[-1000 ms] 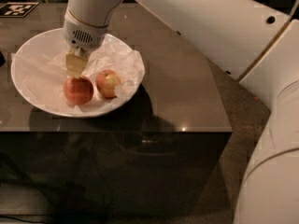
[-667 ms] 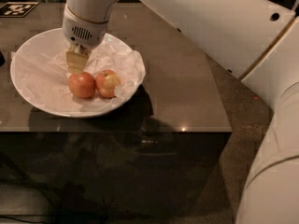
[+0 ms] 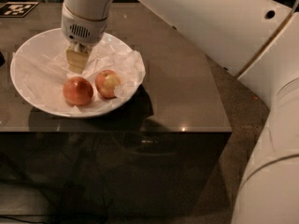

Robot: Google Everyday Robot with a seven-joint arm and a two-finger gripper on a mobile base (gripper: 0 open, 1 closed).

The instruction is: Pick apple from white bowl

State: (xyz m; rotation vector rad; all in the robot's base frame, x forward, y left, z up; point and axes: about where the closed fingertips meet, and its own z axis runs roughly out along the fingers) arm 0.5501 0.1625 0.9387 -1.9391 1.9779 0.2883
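Wrist-shadowed gripper (image 3: 77,62), clenched or released I cannot tell, hangs inside the wide white bowl (image 3: 19,80), round red-orange apple (image 3: 77,91) just before its jaws.

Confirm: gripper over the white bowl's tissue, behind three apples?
Two, not three: the camera view shows the apple and a smaller apple beside it in the white bowl. The gripper is over the tissue behind them.

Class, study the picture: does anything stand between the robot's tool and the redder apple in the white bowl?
Nothing visible does. The tool hangs over the white bowl, just behind the apple, with only crumpled tissue paper between them. The smaller apple lies beside the apple, off that line.
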